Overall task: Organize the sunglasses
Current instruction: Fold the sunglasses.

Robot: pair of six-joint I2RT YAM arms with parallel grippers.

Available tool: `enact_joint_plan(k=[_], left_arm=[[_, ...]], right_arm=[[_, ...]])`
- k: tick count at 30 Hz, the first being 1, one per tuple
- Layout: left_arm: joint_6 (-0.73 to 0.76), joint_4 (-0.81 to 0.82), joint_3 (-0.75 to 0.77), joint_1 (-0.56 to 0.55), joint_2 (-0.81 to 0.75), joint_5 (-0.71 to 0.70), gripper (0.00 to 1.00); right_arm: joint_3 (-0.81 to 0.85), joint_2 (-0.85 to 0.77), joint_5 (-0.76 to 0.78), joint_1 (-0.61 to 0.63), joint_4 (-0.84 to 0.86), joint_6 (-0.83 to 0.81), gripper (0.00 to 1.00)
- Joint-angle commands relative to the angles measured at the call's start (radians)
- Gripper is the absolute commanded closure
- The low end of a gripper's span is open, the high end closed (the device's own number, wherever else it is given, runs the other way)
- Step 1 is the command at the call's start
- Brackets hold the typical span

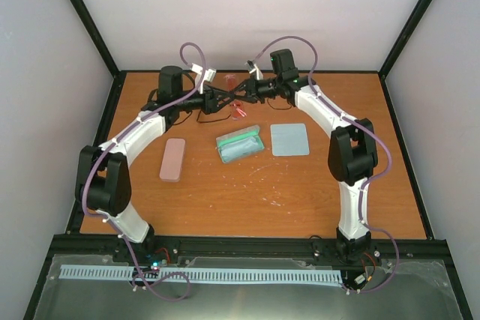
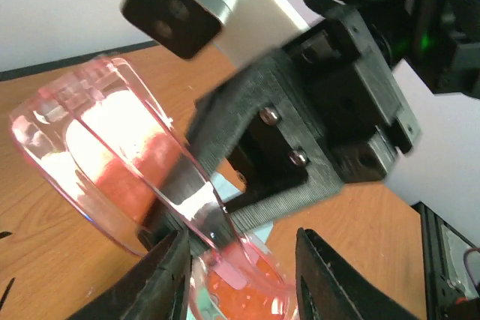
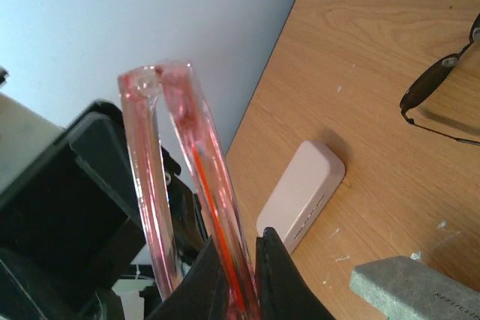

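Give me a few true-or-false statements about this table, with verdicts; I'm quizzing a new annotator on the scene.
1. The left gripper and the right gripper both grip the pink translucent sunglasses. True.
2. The pink oblong case stands open. False: it is closed; the open one is the grey case with green lining at mid-table.
3. The thin dark-framed glasses lie on the table, in neither gripper. True.
4. The light-blue square cloth lies inside the open case. False: it lies flat on the table beside that case, on the right arm's side.
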Motion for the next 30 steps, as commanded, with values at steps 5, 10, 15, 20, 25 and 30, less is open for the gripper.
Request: enact_joint_plan(k=[5,10,15,20,25,30], left_arm=[[0.044,-0.002,-0.012,-0.029,-0.012,-0.03,0.59],[0.071,-0.064,0.016,0.014,-0.047,-0.094,0.49],[0.125,-0.105,-0.025,0.048,-0.135,-0.101,0.47],[0.219,-0.211,-0.07,-0.016,-0.209,-0.036,0.74],[0.349,-0.298,-0.149,-0.117,-0.275,-0.03,0.83],[0.391,-0.322,-0.162,-0.17,-0.297,-0.005,0.83]], right_arm=[[0.079,-0.004,-0.027,0.003,-0.025,-0.012,0.97],[0.015,-0.032,0.0,-0.034,-0.108,-0.087,0.97],[-0.015,-0.044,0.02,-0.096,-0.1,-0.067,0.97],[0.075,0.013,0.036,-0.106,-0.091,-0.015,0.97],[0.173,0.081,0.042,-0.099,-0.093,0.021,0.97],[0.212,0.1,0.045,-0.074,-0.14,-0.004,0.97]])
